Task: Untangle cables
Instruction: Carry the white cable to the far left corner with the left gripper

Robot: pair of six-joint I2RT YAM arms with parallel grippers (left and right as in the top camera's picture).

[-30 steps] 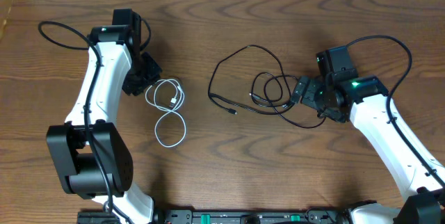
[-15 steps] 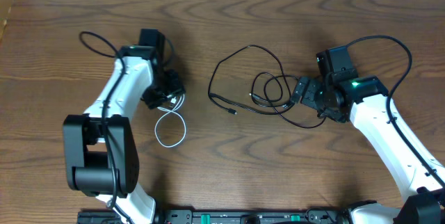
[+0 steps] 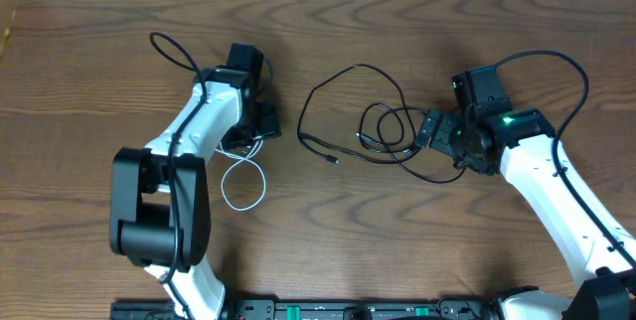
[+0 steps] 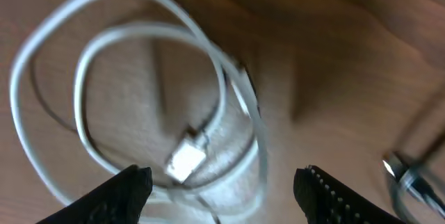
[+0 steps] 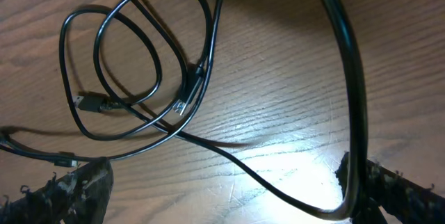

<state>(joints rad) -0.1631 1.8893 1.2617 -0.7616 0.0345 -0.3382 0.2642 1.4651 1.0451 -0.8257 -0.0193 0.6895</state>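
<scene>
While the white cable [image 4: 186, 158] lies in curly loops at nine o'clock on the table [image 3: 328, 250], two black cables [image 5: 94, 103] sit tangled at three o'clock. Left gripper [image 4: 222, 189] hangs above the white loops, jaws wide, holding nothing. Right gripper [image 5: 222, 189] faces the black tangle, jaws wide.

text: none legible | labels: none | numbers: none | signs: none

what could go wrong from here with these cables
1. The left gripper hangs open over overlapping white cable coils; closing could pinch two strands and drag the whole coil.
2. A loop of black cable runs beside the open right gripper above the black cables; it could get grabbed or snag them.
</scene>
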